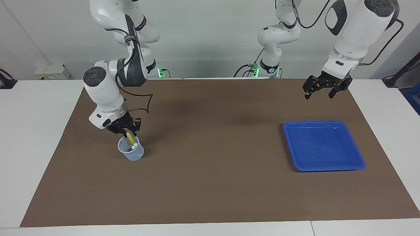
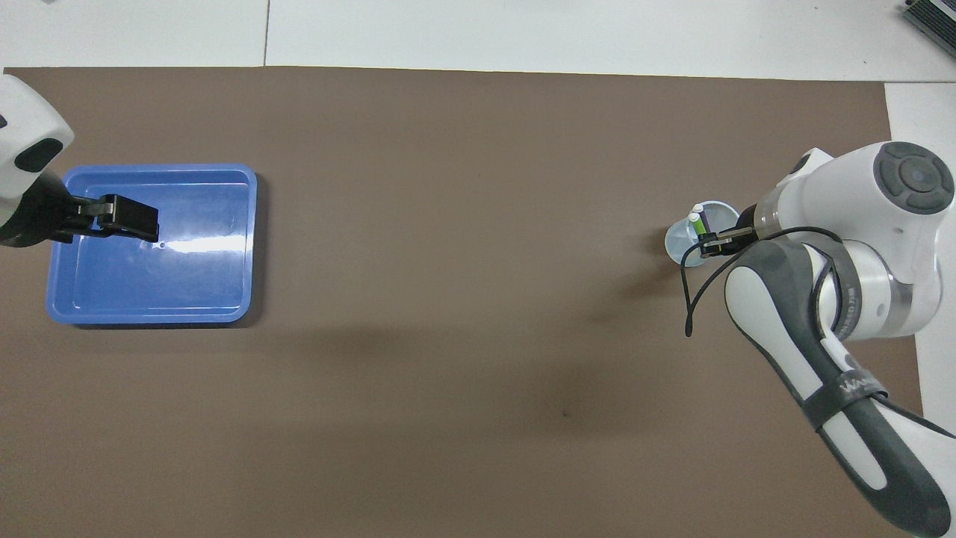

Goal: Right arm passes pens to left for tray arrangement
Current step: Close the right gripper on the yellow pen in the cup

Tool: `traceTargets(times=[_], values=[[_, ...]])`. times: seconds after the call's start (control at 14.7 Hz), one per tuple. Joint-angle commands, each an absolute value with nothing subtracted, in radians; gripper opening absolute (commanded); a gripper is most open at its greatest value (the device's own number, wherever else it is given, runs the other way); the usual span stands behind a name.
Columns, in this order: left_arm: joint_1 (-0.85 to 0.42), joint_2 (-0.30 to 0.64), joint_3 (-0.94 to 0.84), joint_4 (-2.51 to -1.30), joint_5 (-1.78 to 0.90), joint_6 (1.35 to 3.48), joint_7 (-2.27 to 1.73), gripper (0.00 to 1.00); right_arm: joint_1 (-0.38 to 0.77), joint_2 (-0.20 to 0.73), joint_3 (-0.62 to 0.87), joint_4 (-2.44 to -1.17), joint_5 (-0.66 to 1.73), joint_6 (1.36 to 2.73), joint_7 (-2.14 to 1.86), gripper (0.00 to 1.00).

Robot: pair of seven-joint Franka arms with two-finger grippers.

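Observation:
A small clear cup [image 1: 132, 153] [image 2: 680, 243] stands toward the right arm's end of the brown mat and holds the pens. My right gripper [image 1: 126, 131] [image 2: 709, 243] reaches into its mouth and is closing on the upper end of the yellow pen [image 1: 131, 139], which leans in the cup. A green pen [image 2: 695, 223] and a purple pen [image 1: 130, 149] stand beside it with pale caps up. The blue tray [image 1: 323, 144] [image 2: 187, 284] lies toward the left arm's end. My left gripper [image 1: 323, 90] [image 2: 127, 218] hangs open and waits in the air.
The brown mat [image 1: 210, 170] covers most of the white table. A black cable [image 1: 144, 105] loops from the right wrist beside the cup. Both arm bases stand at the robots' edge of the table.

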State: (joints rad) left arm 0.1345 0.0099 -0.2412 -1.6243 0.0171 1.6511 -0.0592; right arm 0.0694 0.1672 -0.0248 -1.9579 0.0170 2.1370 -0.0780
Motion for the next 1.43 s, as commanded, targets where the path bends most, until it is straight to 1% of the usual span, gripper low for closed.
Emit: traceTargets(times=[0.0,0.68,0.95,1.09,1.36], values=[[0.132,-0.006,-0.238,-1.641,0.032,1.646,-0.058,1.00,0.052,0.158,-0.017,-1.964,0.028,2.126,-0.074,0.34],[0.132,-0.006,-0.238,-1.640,0.032,1.644,-0.058,1.00,0.063,0.163,-0.017,-1.956,0.028,2.148,-0.066,0.34],[0.133,-0.006,-0.238,-1.640,0.032,1.644,-0.058,1.00,0.061,0.163,-0.017,-1.956,0.028,2.148,-0.067,0.28],[0.132,-0.006,-0.238,-1.641,0.034,1.644,-0.058,1.00,0.061,0.163,-0.017,-1.954,0.028,2.146,-0.066,0.24],[0.135,-0.006,-0.238,-1.640,0.032,1.646,-0.057,1.00,0.058,0.164,-0.017,-1.954,0.028,2.146,-0.066,0.21]])
